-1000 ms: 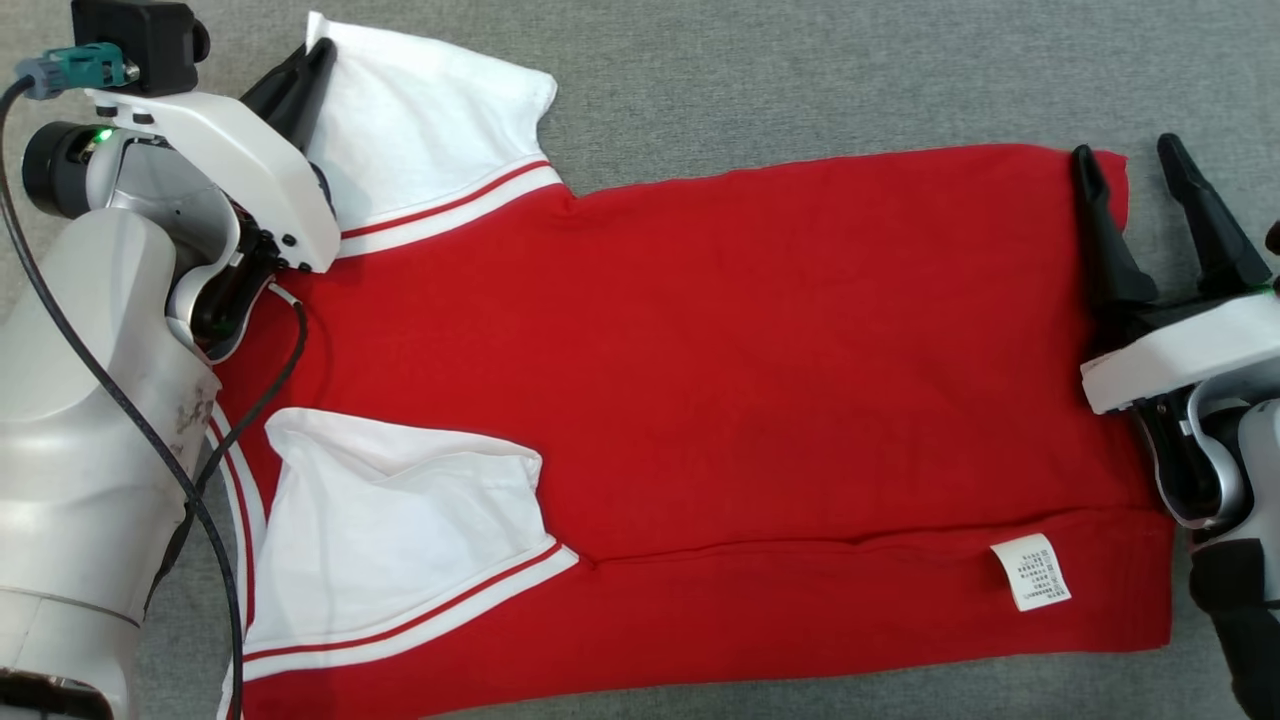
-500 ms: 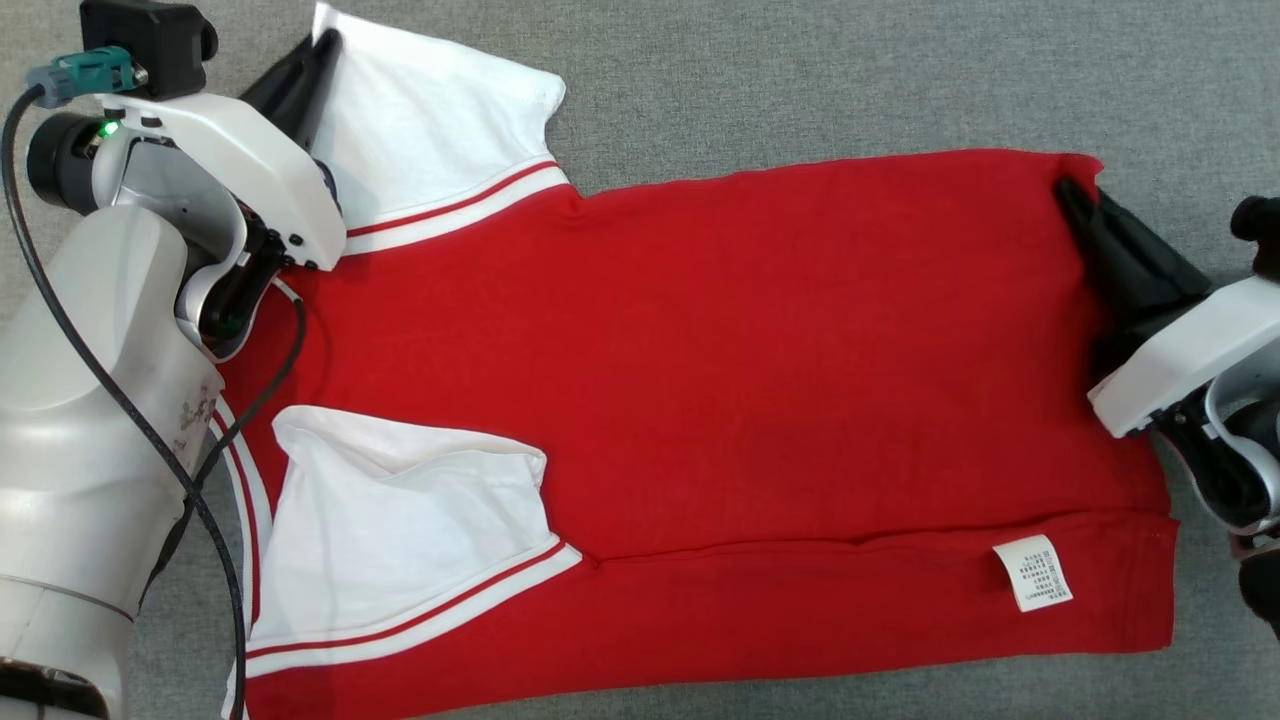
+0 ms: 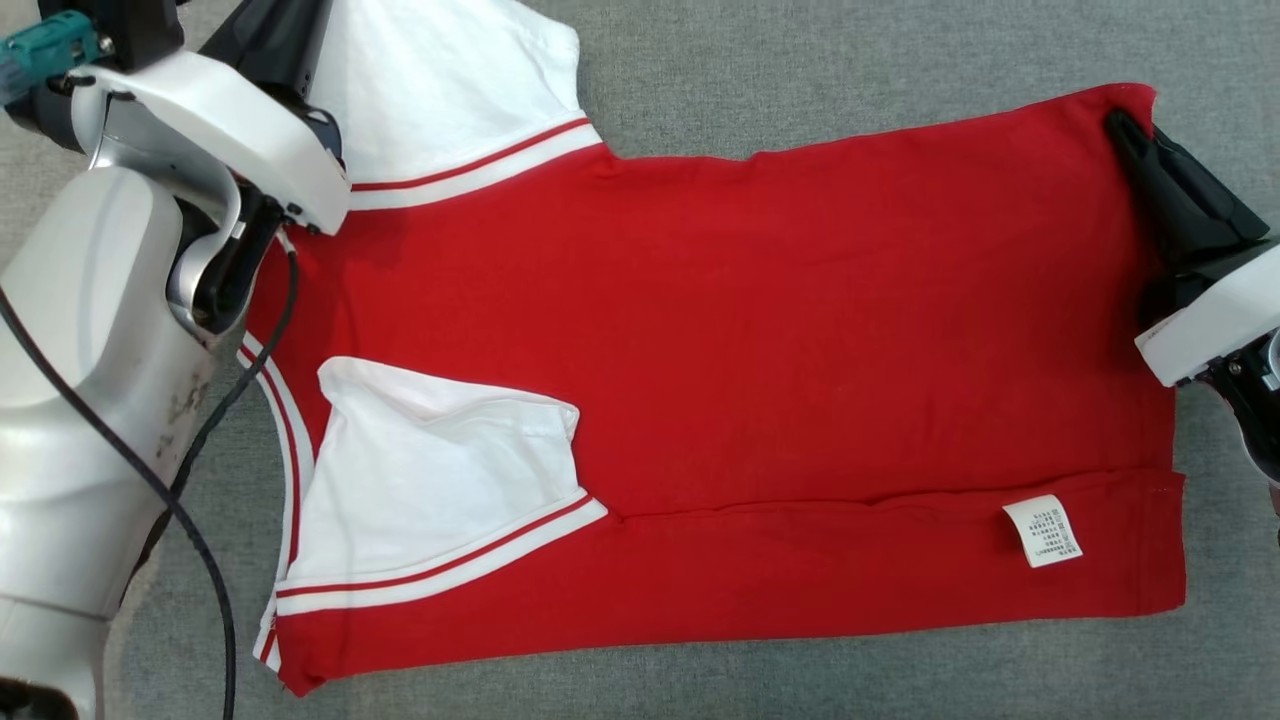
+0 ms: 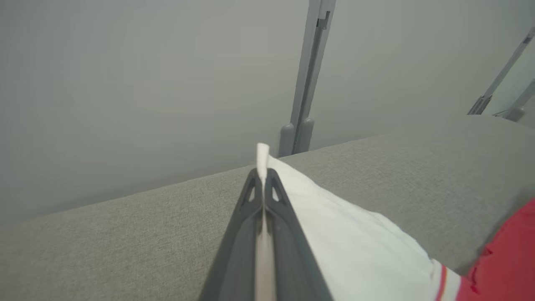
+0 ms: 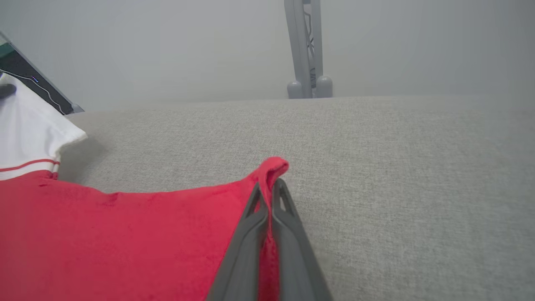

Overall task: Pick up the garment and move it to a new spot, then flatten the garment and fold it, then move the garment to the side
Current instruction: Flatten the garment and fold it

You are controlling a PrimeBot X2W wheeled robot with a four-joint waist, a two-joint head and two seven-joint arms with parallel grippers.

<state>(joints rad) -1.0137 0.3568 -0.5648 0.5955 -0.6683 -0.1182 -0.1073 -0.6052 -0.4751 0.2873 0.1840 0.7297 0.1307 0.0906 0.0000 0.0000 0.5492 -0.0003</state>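
Garment (image 3: 760, 330) flat on the grey bench (image 3: 850, 60), left claw (image 4: 263, 172) pinched shut on the far white sleeve (image 3: 450, 90), right claw (image 5: 271, 184) pinched shut on the far hem corner (image 5: 274, 165): I'd lift both together, same height, edge taut, then lay it over toward the near side.

Garment (image 3: 800, 330): red body, white sleeves (image 3: 440, 470) with a thin red stripe, white label (image 3: 1043, 531) with dark print. Surface (image 3: 800, 60) is plain grey weave. Fingers (image 3: 1180, 195) dark grey, arm covers (image 3: 250, 130) white.

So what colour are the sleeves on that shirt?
White sleeves with a red stripe near the seam, clearest in the head view.
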